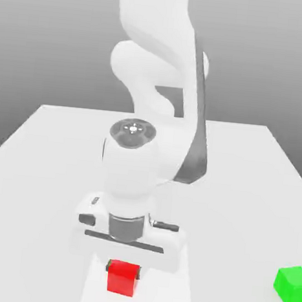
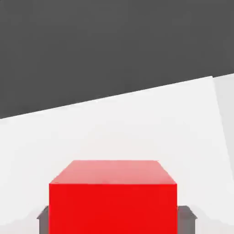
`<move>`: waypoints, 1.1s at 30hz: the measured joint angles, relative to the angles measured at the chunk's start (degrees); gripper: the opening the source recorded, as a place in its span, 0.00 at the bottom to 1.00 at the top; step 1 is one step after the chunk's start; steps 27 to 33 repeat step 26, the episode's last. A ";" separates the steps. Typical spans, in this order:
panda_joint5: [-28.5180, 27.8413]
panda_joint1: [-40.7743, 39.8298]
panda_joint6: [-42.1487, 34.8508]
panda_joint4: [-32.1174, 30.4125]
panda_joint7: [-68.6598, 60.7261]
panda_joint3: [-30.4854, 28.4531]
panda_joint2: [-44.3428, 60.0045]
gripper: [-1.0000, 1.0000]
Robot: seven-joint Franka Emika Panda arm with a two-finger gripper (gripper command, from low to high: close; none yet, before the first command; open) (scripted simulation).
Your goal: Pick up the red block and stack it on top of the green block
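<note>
The red block (image 1: 122, 277) sits near the table's front edge, directly under the arm's hand. My gripper (image 1: 124, 269) reaches straight down over it, and its two dark fingers press against the block's opposite sides, so it is shut on the block. The hand view has the red block (image 2: 113, 196) large and close, with a grey fingertip (image 2: 43, 215) against either side. I cannot tell whether the block rests on the table or hangs just above it. The green block (image 1: 290, 284) lies on the table far to the exterior view's right, apart from the gripper.
The white table (image 1: 50, 144) stretches back behind the arm. The arm's white links (image 1: 155, 63) rise over the middle of the table. Bare table surface lies between the red and green blocks.
</note>
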 joint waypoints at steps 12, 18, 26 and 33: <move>-2.40 6.02 -12.43 3.12 -4.62 7.41 -8.97 0.00; -5.54 14.35 -16.57 8.64 -10.35 16.56 -7.17 0.00; -13.57 21.24 -11.85 13.35 -8.98 17.20 3.08 1.00; -13.57 21.24 -11.85 13.35 -8.98 17.20 3.08 1.00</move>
